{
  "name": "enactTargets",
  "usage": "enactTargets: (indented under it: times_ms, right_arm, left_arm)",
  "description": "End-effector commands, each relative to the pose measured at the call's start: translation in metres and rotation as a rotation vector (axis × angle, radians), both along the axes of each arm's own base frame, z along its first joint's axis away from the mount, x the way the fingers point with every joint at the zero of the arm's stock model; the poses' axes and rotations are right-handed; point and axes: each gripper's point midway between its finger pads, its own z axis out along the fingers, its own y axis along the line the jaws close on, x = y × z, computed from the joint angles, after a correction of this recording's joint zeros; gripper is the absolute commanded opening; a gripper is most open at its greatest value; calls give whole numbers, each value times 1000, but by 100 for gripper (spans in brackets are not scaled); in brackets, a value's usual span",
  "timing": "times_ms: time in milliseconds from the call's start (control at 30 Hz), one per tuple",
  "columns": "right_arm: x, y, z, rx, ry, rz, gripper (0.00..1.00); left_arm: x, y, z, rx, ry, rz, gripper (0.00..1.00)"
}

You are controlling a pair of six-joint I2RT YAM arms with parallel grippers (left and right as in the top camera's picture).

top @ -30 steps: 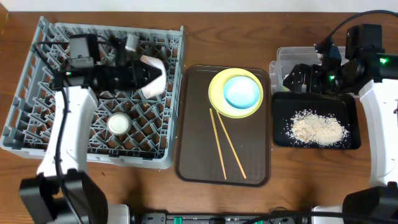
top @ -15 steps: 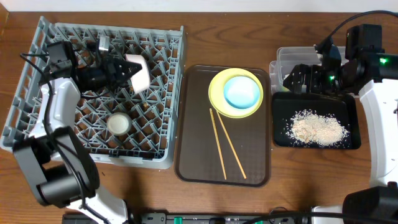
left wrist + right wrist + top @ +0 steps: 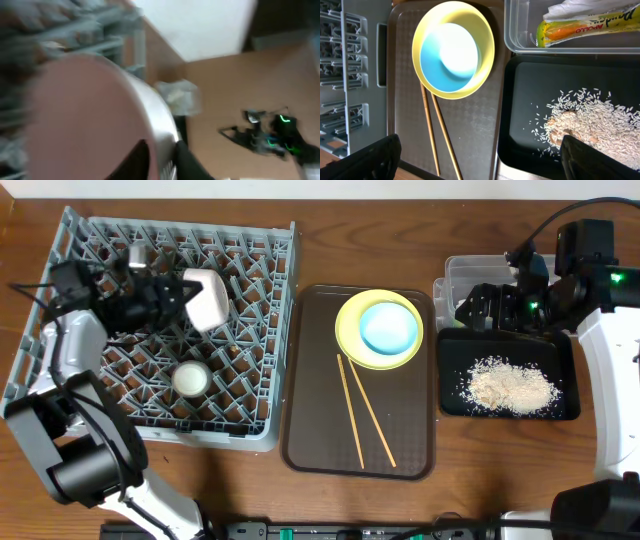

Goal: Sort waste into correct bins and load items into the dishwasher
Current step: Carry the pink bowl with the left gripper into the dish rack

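The white bowl [image 3: 205, 298], tipped on its side, is gripped by the left claw [image 3: 186, 294] over the grey dish rack [image 3: 160, 435], close to its far edge. Open peg rows surround the small white cup [image 3: 190, 378]. The right claw [image 3: 480, 157] is spread wide above the clear tub.

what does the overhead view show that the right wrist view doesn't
Only overhead: the left gripper holding the white bowl over the dish rack, and the small white cup in it. Only right wrist: the wrapper and napkin inside the clear tub, which the right arm covers from above. Both: light blue bowl on the yellow plate, chopsticks, rice crumbs in the black tray.
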Motion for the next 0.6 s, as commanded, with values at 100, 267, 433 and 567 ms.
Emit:
enactTargets:
  times_ms: [100, 267, 433, 567]
  right_arm:
    - [2, 0, 5, -1, -14, 0, 99]
    - [2, 0, 5, -1, -14, 0, 99]
    - [1, 0, 5, -1, -13, 0, 99]
    - [1, 0, 5, -1, -13, 0, 99]
  left_arm:
    - [-8, 47, -73, 257, 270, 164, 62]
    - [-14, 59, -77, 286, 299, 193, 78]
    - [-15, 69, -58, 307, 252, 228, 85]
    - [-17, 77, -30, 401, 194, 274, 86]
